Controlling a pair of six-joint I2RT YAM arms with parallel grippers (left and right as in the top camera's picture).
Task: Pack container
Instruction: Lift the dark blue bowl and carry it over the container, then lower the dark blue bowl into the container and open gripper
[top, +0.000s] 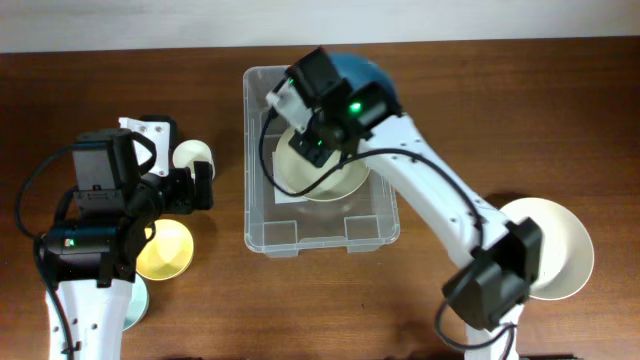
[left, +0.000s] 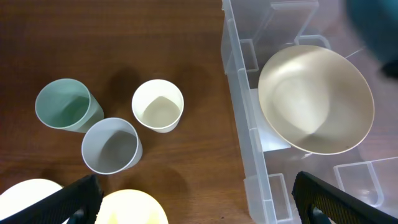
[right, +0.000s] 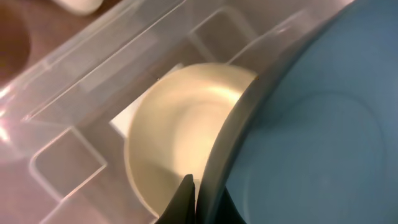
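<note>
Holding the blue bowl (right: 323, 137) by its rim with my right pincer (right: 198, 198). Jaws are together on the rim edge, a thin pinch. The bowl hangs tilted over the far end of the container (top: 270, 238), and from overhead it partly covers the far wall.

The container sits mid-desk (top: 520, 120) between my two arms, long side running away from me. One cream bowl (top: 320, 175) is inside it, about central, sitting over the white label (top: 285, 197). The right wrist view shows the cream bowl just below and beside the blue one. Can't tell whether they touch.

Left pincer (top: 207, 187) has its jaws wide apart, nothing in them. It hovers above the desk just left of the container, clear of its wall.

Left wrist view, on the bare desk left of the container:
- green cup (left: 62, 106), grey cup (left: 111, 146) and cream cup (left: 158, 106), all upright, mouths up, bunched close
- green and grey overlap in view, contact unclear
- cream cup stands just apart from the grey one
- yellow bowl (left: 134, 208) at the bottom edge, between my left fingers (left: 68, 199), cut off by the frame

Overhead, the yellow bowl is near my left arm, well apart from the container. A large pale bowl (top: 570, 255) sits on the right side of the desk, partly under my right arm.
</note>
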